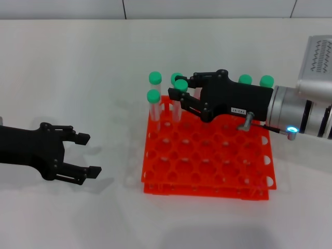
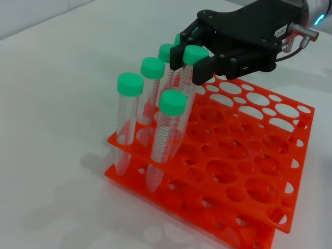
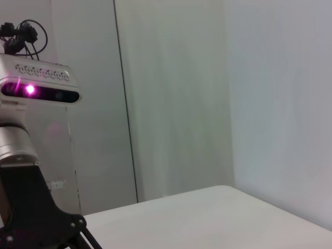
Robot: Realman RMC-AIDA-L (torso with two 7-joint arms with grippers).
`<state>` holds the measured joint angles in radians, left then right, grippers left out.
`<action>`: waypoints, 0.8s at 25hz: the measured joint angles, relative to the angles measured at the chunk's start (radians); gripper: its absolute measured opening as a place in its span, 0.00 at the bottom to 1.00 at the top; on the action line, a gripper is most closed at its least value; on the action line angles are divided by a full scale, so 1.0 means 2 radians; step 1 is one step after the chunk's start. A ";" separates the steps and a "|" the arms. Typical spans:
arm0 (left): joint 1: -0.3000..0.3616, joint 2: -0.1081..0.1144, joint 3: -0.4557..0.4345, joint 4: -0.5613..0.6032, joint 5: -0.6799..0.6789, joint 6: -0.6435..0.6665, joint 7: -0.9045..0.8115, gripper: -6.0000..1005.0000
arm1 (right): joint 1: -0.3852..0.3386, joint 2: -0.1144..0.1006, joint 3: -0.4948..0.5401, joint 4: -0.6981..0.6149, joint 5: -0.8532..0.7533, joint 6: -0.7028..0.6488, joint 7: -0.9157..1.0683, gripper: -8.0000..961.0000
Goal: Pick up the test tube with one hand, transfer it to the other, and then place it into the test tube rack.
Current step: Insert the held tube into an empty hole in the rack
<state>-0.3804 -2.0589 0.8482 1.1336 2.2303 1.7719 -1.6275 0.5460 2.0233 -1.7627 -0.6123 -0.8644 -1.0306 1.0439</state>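
Observation:
The test tube (image 1: 181, 86) (image 2: 194, 56), clear with a green cap, stands upright over the back left of the orange-red test tube rack (image 1: 207, 174) (image 2: 122, 145). Its lower end reaches into the rack's holes. My right gripper (image 1: 177, 87) (image 2: 191, 62), black with a white label and a blue light on its wrist, reaches in from the right and is shut on the tube just under its cap. On the table left of the rack, my left gripper (image 1: 89, 154) stands open, with nothing between its fingers.
Other green-capped tubes stand in the rack: several close around the held one (image 1: 153, 96) (image 2: 172, 104) and two at the back right (image 1: 266, 81). The white table runs on around the rack. The right wrist view shows walls, the white table, the left arm's wrist camera and part of a black arm.

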 joint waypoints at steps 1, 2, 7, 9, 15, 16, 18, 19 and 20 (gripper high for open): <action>0.000 0.000 0.000 0.000 0.000 0.000 0.000 0.88 | 0.000 0.000 0.000 0.001 0.000 0.000 -0.002 0.28; 0.000 0.000 0.000 0.000 0.000 0.000 0.000 0.88 | 0.000 0.000 0.000 0.001 0.000 0.000 -0.003 0.28; 0.000 0.000 0.000 0.000 0.000 0.000 0.000 0.88 | 0.000 0.001 0.000 0.002 0.000 0.000 -0.006 0.28; 0.000 -0.001 0.000 0.000 0.000 0.000 0.000 0.88 | -0.001 0.001 0.000 0.002 0.000 0.000 -0.008 0.28; 0.000 -0.001 -0.001 0.000 0.000 0.000 0.000 0.88 | -0.003 0.001 0.001 0.002 0.000 0.000 -0.013 0.28; 0.000 -0.001 -0.001 0.000 0.000 0.000 0.000 0.88 | -0.004 0.001 0.001 0.002 0.000 0.000 -0.015 0.28; 0.000 -0.001 -0.001 0.000 0.000 0.000 0.000 0.88 | -0.005 0.001 0.001 0.002 0.000 0.000 -0.018 0.28; 0.000 -0.001 -0.001 0.000 0.000 0.000 0.000 0.88 | -0.005 0.001 0.001 0.002 0.000 0.000 -0.018 0.28; 0.000 -0.001 -0.001 0.000 0.000 0.000 0.000 0.88 | -0.005 0.001 0.001 0.002 0.000 0.000 -0.017 0.28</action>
<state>-0.3804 -2.0616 0.8467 1.1336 2.2304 1.7717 -1.6274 0.5357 2.0259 -1.7609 -0.6089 -0.8635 -1.0304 1.0095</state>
